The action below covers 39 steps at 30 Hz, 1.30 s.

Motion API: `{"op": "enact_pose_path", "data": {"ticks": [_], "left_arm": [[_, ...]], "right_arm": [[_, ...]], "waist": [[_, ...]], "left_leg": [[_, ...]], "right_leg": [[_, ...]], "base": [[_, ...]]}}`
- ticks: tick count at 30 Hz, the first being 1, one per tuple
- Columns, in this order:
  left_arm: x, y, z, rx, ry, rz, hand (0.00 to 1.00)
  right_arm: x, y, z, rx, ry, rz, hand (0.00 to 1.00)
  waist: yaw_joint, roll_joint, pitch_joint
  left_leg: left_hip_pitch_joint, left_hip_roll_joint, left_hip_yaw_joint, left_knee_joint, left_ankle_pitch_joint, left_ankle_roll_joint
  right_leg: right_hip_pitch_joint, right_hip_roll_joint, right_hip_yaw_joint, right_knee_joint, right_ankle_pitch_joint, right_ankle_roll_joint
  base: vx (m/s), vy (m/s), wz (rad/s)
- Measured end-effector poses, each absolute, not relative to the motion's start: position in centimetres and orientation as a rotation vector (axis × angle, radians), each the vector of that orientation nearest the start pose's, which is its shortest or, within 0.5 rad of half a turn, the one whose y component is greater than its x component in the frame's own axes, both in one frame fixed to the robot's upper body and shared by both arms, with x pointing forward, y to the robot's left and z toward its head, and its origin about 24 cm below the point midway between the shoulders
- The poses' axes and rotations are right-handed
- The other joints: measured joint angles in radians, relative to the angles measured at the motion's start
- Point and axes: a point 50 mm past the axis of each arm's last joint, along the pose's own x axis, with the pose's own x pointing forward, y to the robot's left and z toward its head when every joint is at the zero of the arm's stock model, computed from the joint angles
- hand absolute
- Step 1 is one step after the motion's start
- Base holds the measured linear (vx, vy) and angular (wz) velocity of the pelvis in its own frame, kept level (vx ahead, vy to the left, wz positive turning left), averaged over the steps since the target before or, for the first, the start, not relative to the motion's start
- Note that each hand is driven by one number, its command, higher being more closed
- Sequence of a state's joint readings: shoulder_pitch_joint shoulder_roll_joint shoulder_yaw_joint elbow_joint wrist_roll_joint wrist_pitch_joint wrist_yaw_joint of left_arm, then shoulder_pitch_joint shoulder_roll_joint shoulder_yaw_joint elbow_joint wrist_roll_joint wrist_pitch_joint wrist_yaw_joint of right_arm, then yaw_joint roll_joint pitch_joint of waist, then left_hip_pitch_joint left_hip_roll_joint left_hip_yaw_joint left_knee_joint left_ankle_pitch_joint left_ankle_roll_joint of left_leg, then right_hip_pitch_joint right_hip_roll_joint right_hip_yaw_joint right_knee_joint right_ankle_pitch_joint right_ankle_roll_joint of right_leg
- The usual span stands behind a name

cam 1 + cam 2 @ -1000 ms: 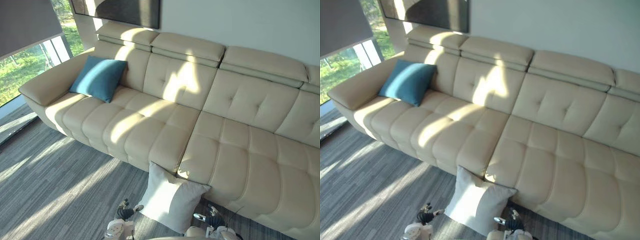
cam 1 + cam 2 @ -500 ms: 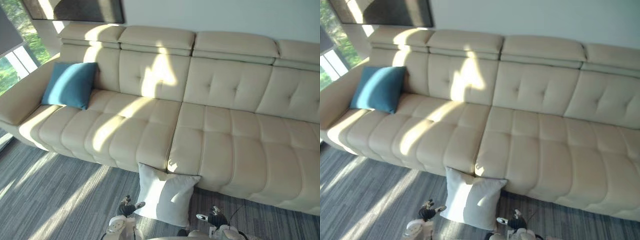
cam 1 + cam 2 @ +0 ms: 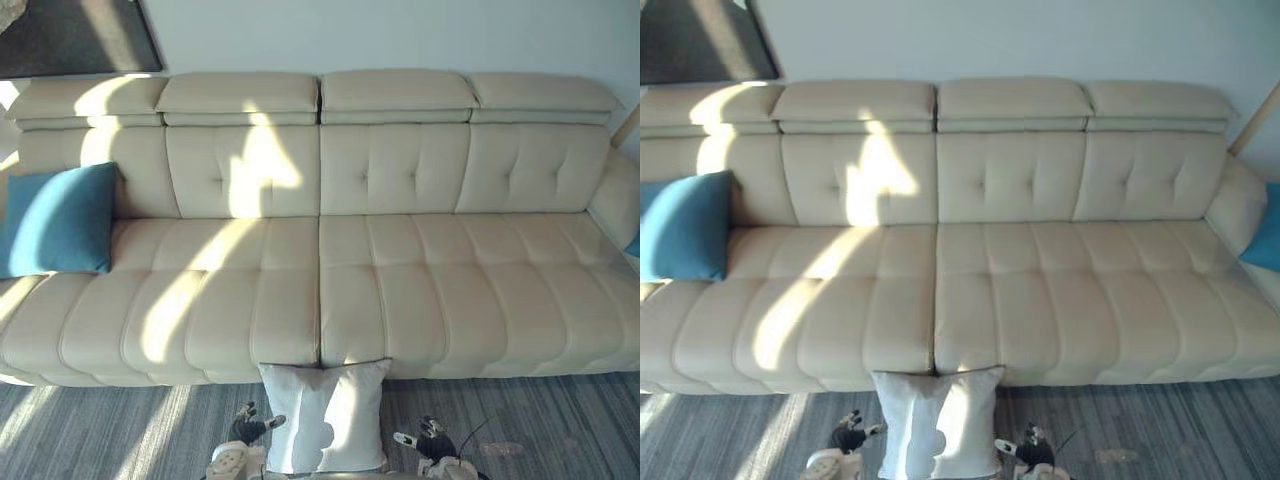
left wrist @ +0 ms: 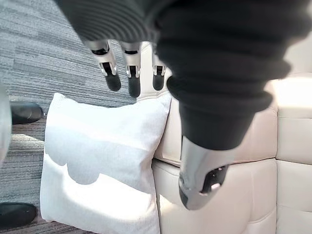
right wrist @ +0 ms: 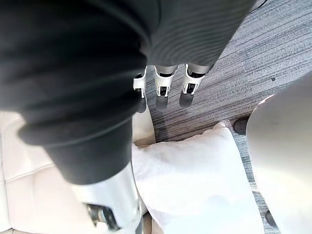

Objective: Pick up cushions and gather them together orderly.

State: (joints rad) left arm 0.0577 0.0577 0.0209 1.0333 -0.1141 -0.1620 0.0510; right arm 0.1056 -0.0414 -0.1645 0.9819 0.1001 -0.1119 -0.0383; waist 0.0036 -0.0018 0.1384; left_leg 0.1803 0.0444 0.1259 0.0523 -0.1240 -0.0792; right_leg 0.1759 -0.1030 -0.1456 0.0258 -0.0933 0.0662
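Centrally, white cushion [image 3: 325, 415] against sofa [image 3: 400, 300]

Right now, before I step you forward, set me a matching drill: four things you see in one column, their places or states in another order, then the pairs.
1 white cushion
2 teal cushion
3 dark picture
4 left hand

A on the wall above the sofa's left end
B on the sofa seat, at its left end
C fingers straight, holding nothing
D on the floor, leaning on the sofa front

Pairs: 1-D, 2-B, 3-A, 4-C.
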Motion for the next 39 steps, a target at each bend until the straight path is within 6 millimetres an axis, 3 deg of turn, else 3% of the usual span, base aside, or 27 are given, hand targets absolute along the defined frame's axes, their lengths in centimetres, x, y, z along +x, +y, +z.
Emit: {"op": "enact_pose_path", "data": {"ticks": [5, 7, 9, 10, 11, 13, 14, 15, 19, 20, 22, 24, 25, 27, 32, 36, 37, 39], "left_arm": [[11.7, 18.7, -15.2, -0.059, 0.923, 0.259, 0.00], [12.0, 19.2, -14.9, -0.068, 0.902, 0.291, 0.00], [14.5, 20.1, -13.7, -0.078, 0.807, 0.331, 0.00], [17.1, 20.6, -12.3, -0.085, 0.715, 0.341, 0.00], [17.8, 20.7, -11.8, -0.085, 0.691, 0.344, 0.00], [22.1, 21.6, -8.9, -0.122, 0.532, 0.391, 0.00], [22.7, 21.8, -8.4, -0.133, 0.507, 0.400, 0.00], [24.3, 22.2, -7.0, -0.153, 0.442, 0.416, 0.00], [28.7, 23.3, -2.7, -0.224, 0.266, 0.462, 0.00], [30.7, 23.9, 0.0, -0.251, 0.163, 0.481, 0.00], [32.2, 24.5, 2.7, -0.287, 0.058, 0.499, 0.00], [34.3, 25.7, 7.2, -0.315, -0.085, 0.523, 0.00], [34.6, 25.8, 7.9, -0.316, -0.106, 0.523, 0.00], [35.8, 26.0, 11.0, -0.314, -0.192, 0.508, 0.00], [37.7, 25.1, 16.8, -0.305, -0.349, 0.441, 0.00], [38.8, 22.6, 20.4, -0.269, -0.432, 0.344, 0.00], [39.1, 21.3, 21.6, -0.268, -0.462, 0.303, 0.00], [39.3, 20.5, 22.2, -0.278, -0.476, 0.280, 0.00]], "right_arm": [[10.1, -20.3, -15.4, 0.146, 0.964, -0.383, 0.00], [10.5, -20.6, -15.2, 0.154, 0.947, -0.404, 0.00], [12.3, -20.5, -14.7, 0.175, 0.900, -0.404, 0.00], [14.3, -20.6, -14.0, 0.176, 0.845, -0.404, 0.00], [15.0, -20.6, -13.7, 0.175, 0.823, -0.404, 0.00], [19.3, -21.1, -11.3, 0.184, 0.676, -0.402, 0.00], [20.0, -21.1, -10.8, 0.186, 0.653, -0.399, 0.00], [22.3, -21.5, -9.2, 0.179, 0.574, -0.394, 0.00], [27.6, -22.1, -4.6, 0.177, 0.380, -0.382, 0.00], [30.1, -22.1, -2.0, 0.173, 0.292, -0.367, 0.00], [32.1, -22.2, 0.6, 0.168, 0.205, -0.356, 0.00], [35.0, -22.2, 5.3, 0.165, 0.058, -0.343, 0.00], [35.4, -22.2, 6.0, 0.163, 0.038, -0.341, 0.00], [37.2, -22.4, 9.9, 0.172, -0.069, -0.334, 0.00], [39.3, -21.6, 16.9, 0.189, -0.259, -0.273, 0.00], [40.2, -18.5, 22.1, 0.166, -0.396, -0.159, 0.00], [40.5, -16.3, 23.8, 0.164, -0.439, -0.093, 0.00], [40.5, -15.2, 24.4, 0.178, -0.453, -0.071, 0.00]], "waist": [[0.003, 0.002, 0.011], [0.003, -0.003, 0.043], [0.008, -0.035, 0.101], [0.018, -0.042, 0.160], [0.024, -0.039, 0.174], [0.039, -0.040, 0.251], [0.039, -0.040, 0.263], [0.040, -0.039, 0.293], [0.040, -0.047, 0.345], [0.035, -0.048, 0.384], [0.035, -0.047, 0.389], [0.031, -0.051, 0.415], [0.031, -0.053, 0.419], [0.028, -0.053, 0.431], [0.026, -0.053, 0.432], [0.024, -0.052, 0.434], [0.023, -0.050, 0.435], [0.022, -0.050, 0.435]], "left_leg": [[0.001, 0.014, 0.000, 0.000, 0.001, 0.001], [-0.007, 0.018, 0.002, 0.005, 0.002, 0.003], [-0.124, 0.018, 0.006, 0.140, -0.050, 0.005], [-0.276, 0.045, 0.014, 0.346, -0.127, 0.005], [-0.315, 0.056, 0.015, 0.401, -0.144, 0.005], [-0.563, 0.105, 0.016, 0.646, -0.215, 0.008], [-0.590, 0.110, 0.015, 0.672, -0.222, 0.008], [-0.673, 0.130, 0.013, 0.743, -0.238, 0.007], [-0.896, 0.157, -0.004, 0.911, -0.261, 0.013], [-0.983, 0.162, -0.007, 0.968, -0.262, 0.015], [-1.093, 0.170, -0.013, 1.021, -0.263, 0.017], [-1.253, 0.178, -0.028, 1.102, -0.263, 0.017], [-1.276, 0.178, -0.029, 1.114, -0.263, 0.017], [-1.380, 0.179, -0.033, 1.166, -0.262, 0.019], [-1.575, 0.180, -0.052, 1.246, -0.255, 0.027], [-1.668, 0.173, -0.055, 1.271, -0.245, 0.032], [-1.689, 0.171, -0.059, 1.278, -0.245, 0.032], [-1.694, 0.169, -0.059, 1.278, -0.245, 0.032]], "right_leg": [[-0.002, 0.010, -0.008, 0.015, -0.005, -0.005], [-0.039, 0.000, -0.009, 0.092, -0.044, -0.008], [-0.186, -0.032, -0.010, 0.297, -0.132, -0.009], [-0.308, -0.040, -0.010, 0.441, -0.181, -0.016], [-0.343, -0.038, -0.009, 0.479, -0.191, -0.020], [-0.576, -0.033, -0.005, 0.687, -0.248, -0.037], [-0.603, -0.032, -0.004, 0.711, -0.253, -0.036], [-0.682, -0.030, -0.005, 0.770, -0.270, -0.035], [-0.901, -0.041, -0.005, 0.936, -0.288, -0.062], [-0.987, -0.052, -0.006, 0.997, -0.294, -0.068], [-1.097, -0.054, -0.003, 1.049, -0.300, -0.070], [-1.258, -0.058, 0.001, 1.130, -0.303, -0.070], [-1.283, -0.060, 0.004, 1.144, -0.303, -0.071], [-1.391, -0.068, 0.013, 1.203, -0.296, -0.083], [-1.580, -0.080, 0.015, 1.280, -0.295, -0.082], [-1.673, -0.091, 0.018, 1.308, -0.287, -0.094], [-1.690, -0.093, 0.015, 1.313, -0.284, -0.097], [-1.694, -0.095, 0.015, 1.313, -0.284, -0.098]], "base": [[-0.03, -0.044, 0.03], [-0.11, -0.044, 0.04], [-0.23, -0.040, 0.13], [-0.33, -0.079, 0.11], [-0.39, -0.090, -0.02], [-0.33, -0.058, -0.08], [-0.28, -0.057, -0.12], [-0.20, -0.039, -0.13], [-0.19, -0.032, -0.02], [-0.17, -0.036, 0.07], [-0.17, -0.033, -0.01], [-0.17, -0.035, -0.04], [-0.12, -0.030, 0.02], [-0.09, -0.033, 0.02], [-0.07, -0.022, 0.03], [-0.06, 0.002, 0.07], [0.00, 0.000, 0.00], [-0.02, 0.010, 0.03]]}}
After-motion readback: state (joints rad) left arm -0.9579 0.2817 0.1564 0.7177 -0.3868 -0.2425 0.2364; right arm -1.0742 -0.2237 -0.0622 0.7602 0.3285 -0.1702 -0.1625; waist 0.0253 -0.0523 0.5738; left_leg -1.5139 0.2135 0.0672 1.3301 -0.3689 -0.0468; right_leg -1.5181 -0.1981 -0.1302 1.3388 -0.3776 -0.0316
